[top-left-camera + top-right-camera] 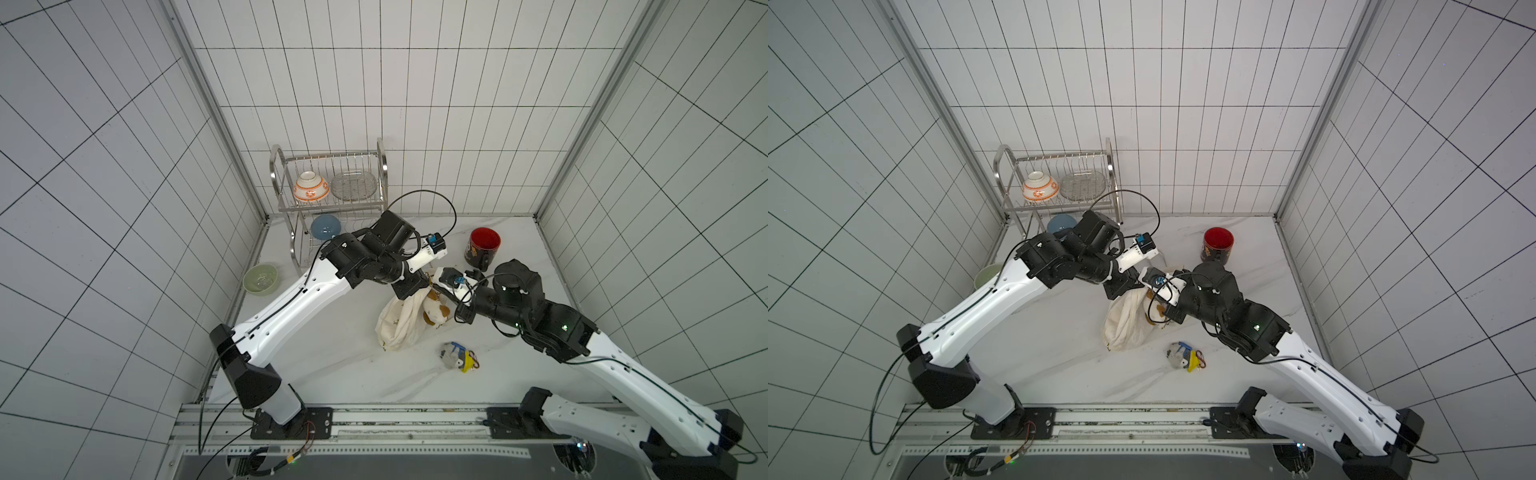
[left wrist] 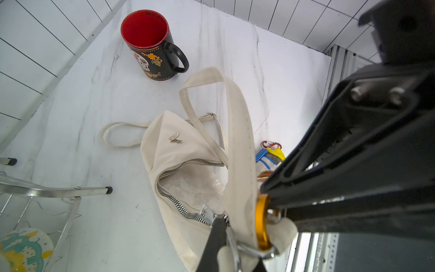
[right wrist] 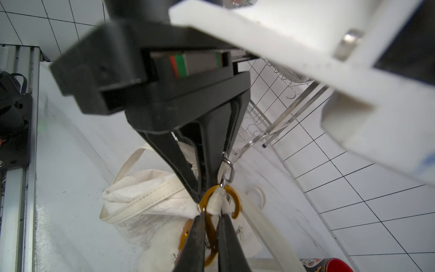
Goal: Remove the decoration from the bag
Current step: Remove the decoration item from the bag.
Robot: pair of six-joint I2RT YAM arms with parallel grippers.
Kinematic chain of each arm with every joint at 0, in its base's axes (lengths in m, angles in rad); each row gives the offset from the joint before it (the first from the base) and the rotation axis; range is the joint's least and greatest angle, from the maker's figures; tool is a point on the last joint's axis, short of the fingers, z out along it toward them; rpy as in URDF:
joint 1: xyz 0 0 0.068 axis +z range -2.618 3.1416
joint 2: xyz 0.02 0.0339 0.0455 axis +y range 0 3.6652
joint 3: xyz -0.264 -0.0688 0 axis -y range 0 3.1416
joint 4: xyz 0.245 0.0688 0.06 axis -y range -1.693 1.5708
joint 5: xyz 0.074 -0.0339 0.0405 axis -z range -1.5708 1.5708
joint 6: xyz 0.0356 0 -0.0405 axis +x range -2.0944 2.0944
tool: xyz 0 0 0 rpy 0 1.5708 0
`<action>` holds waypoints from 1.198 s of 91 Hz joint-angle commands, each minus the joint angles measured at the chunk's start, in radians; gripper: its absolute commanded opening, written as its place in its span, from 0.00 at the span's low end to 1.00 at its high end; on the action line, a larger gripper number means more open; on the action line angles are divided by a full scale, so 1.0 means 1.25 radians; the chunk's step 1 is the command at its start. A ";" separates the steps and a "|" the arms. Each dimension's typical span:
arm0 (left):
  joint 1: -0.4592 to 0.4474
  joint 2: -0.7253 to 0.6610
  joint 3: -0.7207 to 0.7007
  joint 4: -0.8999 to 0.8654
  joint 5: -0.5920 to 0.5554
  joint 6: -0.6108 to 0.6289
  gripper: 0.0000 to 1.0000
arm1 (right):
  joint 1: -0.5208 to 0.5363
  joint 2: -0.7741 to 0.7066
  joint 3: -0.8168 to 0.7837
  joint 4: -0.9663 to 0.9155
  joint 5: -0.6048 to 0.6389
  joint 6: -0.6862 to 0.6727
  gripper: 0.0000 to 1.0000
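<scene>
The cream-white bag (image 1: 397, 328) (image 1: 1123, 328) lies crumpled mid-table, its zip open (image 2: 188, 188). The decoration, a brown-and-white plush (image 1: 436, 312), hangs at the bag's strap end by a gold carabiner (image 3: 235, 200) (image 2: 261, 223). My left gripper (image 2: 235, 242) (image 1: 422, 286) is shut on the bag's silver strap ring beside the zip end. My right gripper (image 3: 213, 215) (image 1: 435, 286) meets it from the opposite side. Its two fingers (image 3: 195, 242) are shut on the carabiner just below the strap tab. In both top views the wrist cameras hide the fingertips.
A black mug with a red inside (image 1: 484, 247) stands just behind the grippers. A grey plush with blue and yellow parts (image 1: 457, 358) lies in front of the bag. A steel dish rack (image 1: 382, 166) with bowls stands at the back left, a green bowl (image 1: 260, 279) by the left wall.
</scene>
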 commanded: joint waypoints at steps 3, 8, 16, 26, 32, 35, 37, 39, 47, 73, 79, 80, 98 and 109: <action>-0.013 -0.020 0.003 0.001 -0.023 0.065 0.00 | 0.004 0.003 0.040 -0.038 -0.075 -0.010 0.00; -0.018 -0.023 -0.004 0.002 -0.028 0.085 0.00 | 0.004 0.008 0.048 -0.050 -0.089 -0.011 0.00; -0.027 -0.030 -0.021 0.002 -0.034 0.115 0.00 | 0.004 0.019 0.068 -0.073 -0.113 -0.018 0.00; -0.042 -0.042 -0.047 0.005 -0.034 0.162 0.00 | 0.003 0.035 0.094 -0.104 -0.150 -0.022 0.00; -0.046 -0.053 -0.063 0.013 -0.026 0.187 0.00 | 0.004 0.051 0.113 -0.135 -0.185 -0.025 0.00; -0.048 -0.060 -0.074 0.021 -0.020 0.201 0.00 | 0.004 0.061 0.121 -0.150 -0.202 -0.025 0.00; -0.050 -0.069 -0.083 0.029 -0.017 0.210 0.01 | 0.004 0.064 0.125 -0.159 -0.212 -0.024 0.00; -0.050 -0.076 -0.095 0.042 -0.015 0.217 0.01 | 0.004 0.067 0.126 -0.162 -0.223 -0.021 0.00; -0.049 -0.124 -0.153 0.103 -0.018 0.230 0.03 | 0.003 0.075 0.116 -0.163 -0.258 -0.007 0.00; -0.017 -0.169 -0.239 0.172 0.059 0.242 0.16 | 0.003 0.073 0.080 -0.191 -0.322 0.020 0.00; -0.015 -0.162 -0.240 0.162 0.069 0.237 0.18 | 0.001 0.064 0.068 -0.190 -0.315 0.023 0.00; -0.015 -0.161 -0.239 0.160 0.072 0.236 0.18 | 0.001 0.062 0.067 -0.191 -0.315 0.024 0.00; -0.006 -0.161 -0.255 0.147 0.080 0.241 0.21 | -0.034 0.037 0.046 -0.214 -0.352 0.039 0.00; 0.016 -0.164 -0.258 0.146 0.096 0.236 0.16 | -0.049 0.025 0.041 -0.252 -0.365 0.036 0.00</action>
